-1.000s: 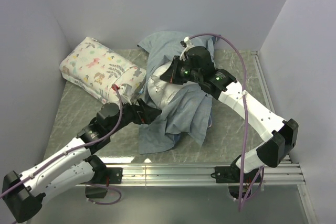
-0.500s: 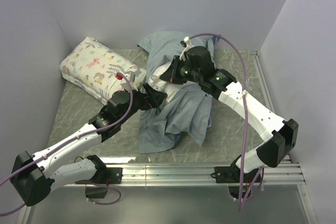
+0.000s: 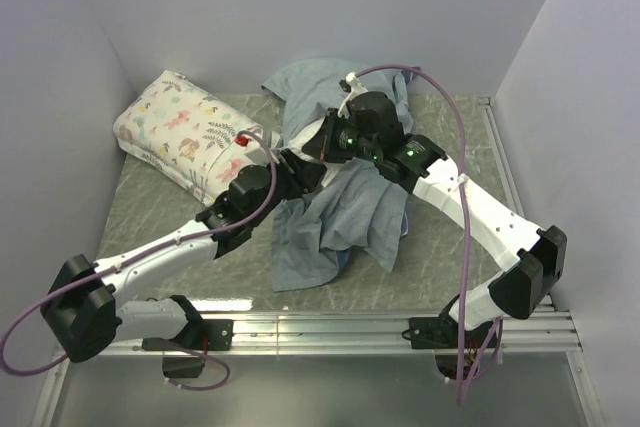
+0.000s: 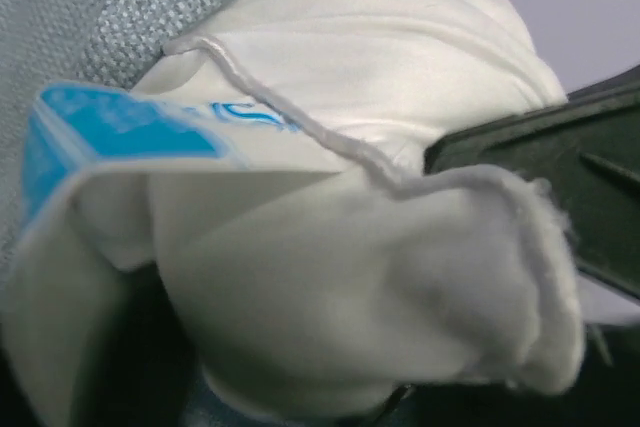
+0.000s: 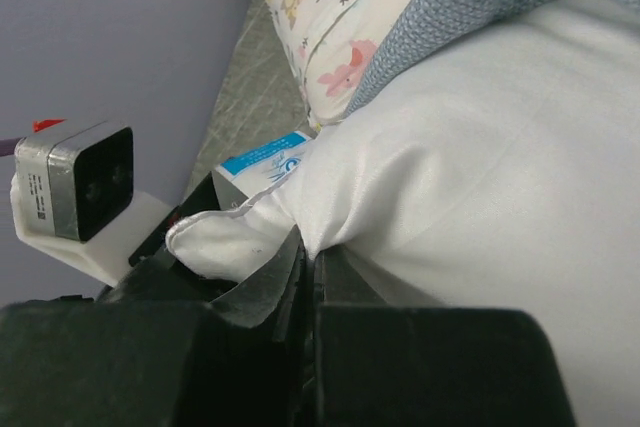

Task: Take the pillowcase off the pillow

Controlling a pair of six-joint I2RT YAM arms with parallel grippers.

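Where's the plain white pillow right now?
Mid-table in the top view, the pillow lies just right of the floral pillow, mostly under the pillowcase; the right wrist view shows its bare corner.

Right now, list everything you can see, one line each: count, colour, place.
pillowcase: one, blue-grey, crumpled mid-table, partly over the pillow
pillow: one, plain white, under the pillowcase, one corner bare
label: one, blue and white, at the pillow's bare corner
printed pillow: one, white with pastel motifs, far left of the table
table: one, grey marbled, under everything
rail: one, metal, along the near edge
cables: two, purple, one along each arm
left gripper: one, black, jaws apart around the pillow's corner
right gripper: one, black, shut on the pillow's cloth beside that corner
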